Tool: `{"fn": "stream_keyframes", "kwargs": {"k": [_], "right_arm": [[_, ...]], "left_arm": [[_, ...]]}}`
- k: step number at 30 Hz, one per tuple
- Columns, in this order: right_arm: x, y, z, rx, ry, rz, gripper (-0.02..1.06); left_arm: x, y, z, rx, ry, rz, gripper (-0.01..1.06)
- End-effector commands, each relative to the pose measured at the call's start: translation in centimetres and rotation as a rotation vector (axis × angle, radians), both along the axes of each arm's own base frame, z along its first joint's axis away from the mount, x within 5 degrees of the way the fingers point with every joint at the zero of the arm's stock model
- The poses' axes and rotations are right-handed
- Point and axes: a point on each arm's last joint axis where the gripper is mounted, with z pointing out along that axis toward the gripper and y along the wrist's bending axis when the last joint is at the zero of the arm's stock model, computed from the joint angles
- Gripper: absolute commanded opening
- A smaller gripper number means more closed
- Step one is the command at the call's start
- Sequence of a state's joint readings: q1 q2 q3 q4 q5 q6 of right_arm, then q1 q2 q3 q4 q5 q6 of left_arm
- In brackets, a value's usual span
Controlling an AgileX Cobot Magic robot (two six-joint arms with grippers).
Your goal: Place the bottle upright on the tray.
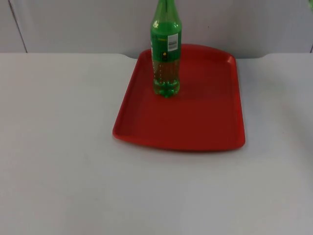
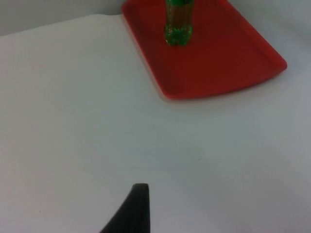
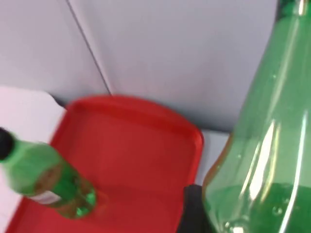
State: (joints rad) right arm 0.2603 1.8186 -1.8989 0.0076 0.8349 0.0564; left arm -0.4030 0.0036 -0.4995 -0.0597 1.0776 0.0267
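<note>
Green plastic bottle (image 1: pixel 166 54) stands upright on the red tray (image 1: pixel 195 122), a little left of the tray's middle. White label on its upper body; clear liquid inside (neck runs past the top view's upper edge). Tray: rectangular, rounded corners, shallow raised rim, lying flat on the white table (image 1: pixel 58 147) against the grey partition wall (image 1: pixel 73 24).

White bench (image 1: pixel 63 161) extends to the grey partition wall (image 1: pixel 73 24); a vertical seam runs down the wall.
</note>
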Motion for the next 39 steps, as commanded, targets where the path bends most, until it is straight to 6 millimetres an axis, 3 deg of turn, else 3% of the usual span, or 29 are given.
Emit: {"fn": "stream_keyframes", "kwargs": {"k": [1, 7, 12, 20, 21, 24, 29, 39], "right_arm": [[-2.0, 0.2, 2.0, 0.008, -0.100, 0.032, 0.00], [-6.4, 1.0, 3.2, 0.016, -0.292, 0.108, 0.00], [-9.5, 1.3, 1.7, 0.065, -0.440, 0.142, 0.00], [-13.9, -0.1, -4.6, 0.099, -0.715, 0.169, 0.00], [-13.9, -0.1, -4.6, 0.099, -0.715, 0.169, 0.00], [-15.5, 0.3, -7.3, 0.079, -0.862, 0.294, 0.00], [-16.1, 1.1, -10.0, 0.138, -0.806, 0.391, 0.00], [-15.6, 2.5, -11.0, 0.279, -0.892, 0.498, 0.00]], "left_arm": [[0.0, 0.0, -0.1, -0.001, -0.001, -0.001, 1.05], [0.0, 0.0, -0.1, -0.001, -0.001, -0.001, 1.05], [0.0, 0.0, -0.1, -0.001, -0.001, -0.001, 1.05], [0.0, 0.0, -0.1, 0.000, -0.002, -0.002, 1.05], [0.0, 0.0, -0.1, 0.000, -0.002, -0.002, 1.05], [0.0, 0.0, -0.1, 0.002, -0.003, -0.003, 1.05], [0.0, 0.0, -0.1, 0.002, -0.003, -0.003, 1.05], [0.0, 0.0, -0.1, 0.002, -0.003, -0.003, 1.05]]}}
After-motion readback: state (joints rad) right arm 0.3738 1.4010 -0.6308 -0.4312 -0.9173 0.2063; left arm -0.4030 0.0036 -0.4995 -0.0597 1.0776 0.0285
